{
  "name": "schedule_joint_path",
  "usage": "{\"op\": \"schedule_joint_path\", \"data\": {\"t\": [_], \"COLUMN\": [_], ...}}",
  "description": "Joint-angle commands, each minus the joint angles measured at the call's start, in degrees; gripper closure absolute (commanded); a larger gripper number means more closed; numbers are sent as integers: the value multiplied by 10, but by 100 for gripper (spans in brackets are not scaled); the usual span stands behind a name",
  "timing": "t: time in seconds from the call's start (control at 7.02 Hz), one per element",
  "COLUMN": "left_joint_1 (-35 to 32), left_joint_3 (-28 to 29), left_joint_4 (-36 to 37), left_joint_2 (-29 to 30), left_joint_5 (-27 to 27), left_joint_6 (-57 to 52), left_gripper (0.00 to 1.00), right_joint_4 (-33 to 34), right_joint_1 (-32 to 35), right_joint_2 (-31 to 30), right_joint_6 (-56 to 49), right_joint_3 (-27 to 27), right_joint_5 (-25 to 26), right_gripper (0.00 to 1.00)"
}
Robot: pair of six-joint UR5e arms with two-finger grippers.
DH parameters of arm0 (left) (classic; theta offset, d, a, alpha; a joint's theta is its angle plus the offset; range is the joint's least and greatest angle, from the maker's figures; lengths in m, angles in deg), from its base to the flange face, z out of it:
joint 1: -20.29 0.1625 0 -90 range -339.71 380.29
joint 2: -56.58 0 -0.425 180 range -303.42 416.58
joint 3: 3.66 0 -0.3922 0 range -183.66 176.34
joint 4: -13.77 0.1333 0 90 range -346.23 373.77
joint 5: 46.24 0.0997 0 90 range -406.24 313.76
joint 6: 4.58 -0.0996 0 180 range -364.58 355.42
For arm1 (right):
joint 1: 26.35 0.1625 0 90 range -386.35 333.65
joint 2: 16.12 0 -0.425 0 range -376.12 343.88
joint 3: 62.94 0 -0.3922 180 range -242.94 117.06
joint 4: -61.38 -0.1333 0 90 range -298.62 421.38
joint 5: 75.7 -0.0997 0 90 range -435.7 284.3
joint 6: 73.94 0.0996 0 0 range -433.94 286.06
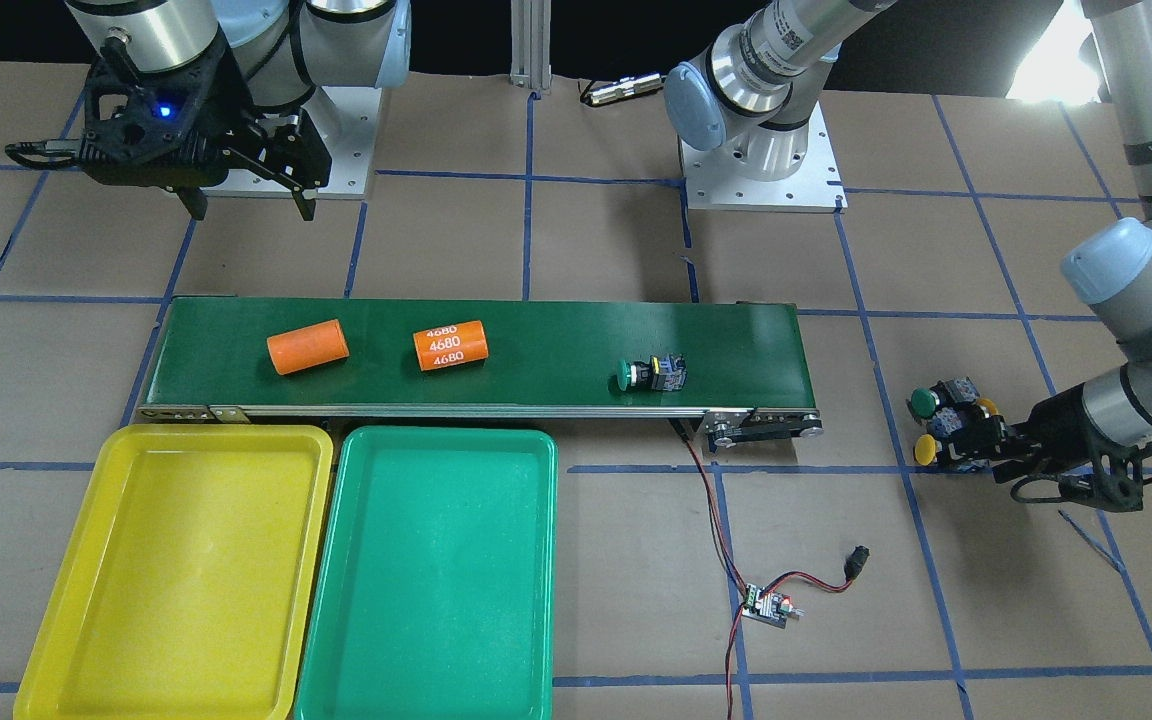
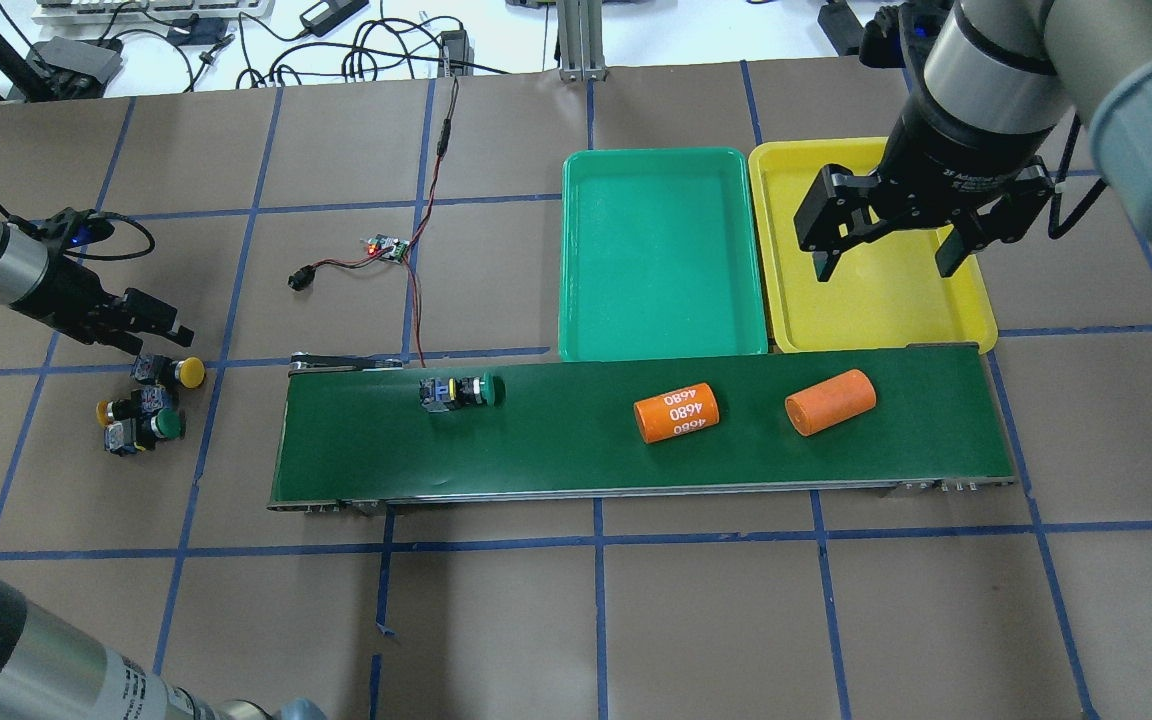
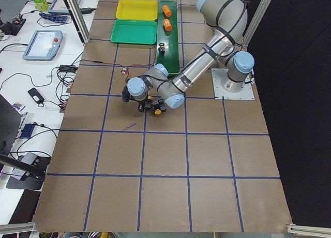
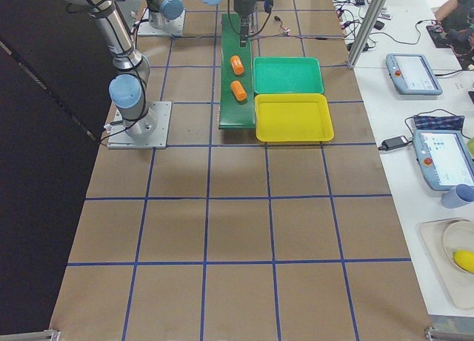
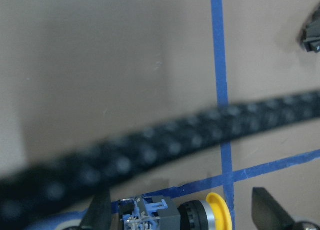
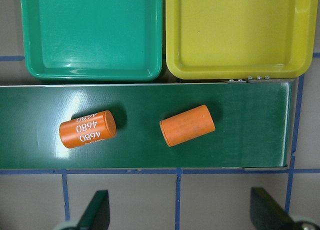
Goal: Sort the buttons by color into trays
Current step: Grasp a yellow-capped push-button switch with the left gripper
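A green-capped button (image 2: 461, 390) lies on its side on the belt; it also shows in the front view (image 1: 651, 374). Three more buttons are clustered on the table past the belt's end: two yellow-capped (image 2: 186, 372) (image 2: 111, 410) and one green-capped (image 2: 166, 424). My left gripper (image 2: 161, 332) is open and low at this cluster. In the left wrist view the gripper (image 5: 185, 215) has a yellow-capped button (image 5: 217, 216) between its spread fingers. My right gripper (image 2: 886, 262) is open and empty, high over the belt. The teal-green tray (image 2: 661, 250) stands beside the yellow one.
Two orange cylinders lie on the dark-green conveyor belt (image 2: 556, 450), one marked 4680 (image 2: 676, 412), one plain (image 2: 829, 401). A small circuit board with red and black wires (image 2: 386, 247) lies on the table beyond the belt. A blurred black cable (image 5: 165, 150) crosses the left wrist view.
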Motion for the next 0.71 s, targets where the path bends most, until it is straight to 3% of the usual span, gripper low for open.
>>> {"op": "schedule_joint_path", "data": {"t": [0.0,0.14,0.43,0.57], "left_joint_1": [-4,-10,-32,-36], "left_joint_3": [-16,-39,-57,-63], "left_joint_4": [2,6,59,61], "left_joint_2": [2,-6,-20,-24], "left_joint_5": [5,10,94,94], "left_joint_6": [1,-1,0,2], "left_gripper": [0,0,0,0], "right_joint_4": [0,1,2,2], "right_joint_1": [4,5,3,3], "right_joint_2": [-13,-16,-15,-15], "right_joint_6": [1,1,-1,-1], "right_joint_3": [2,11,14,14], "right_joint_5": [0,-1,-1,-1], "right_gripper": [0,0,0,0]}}
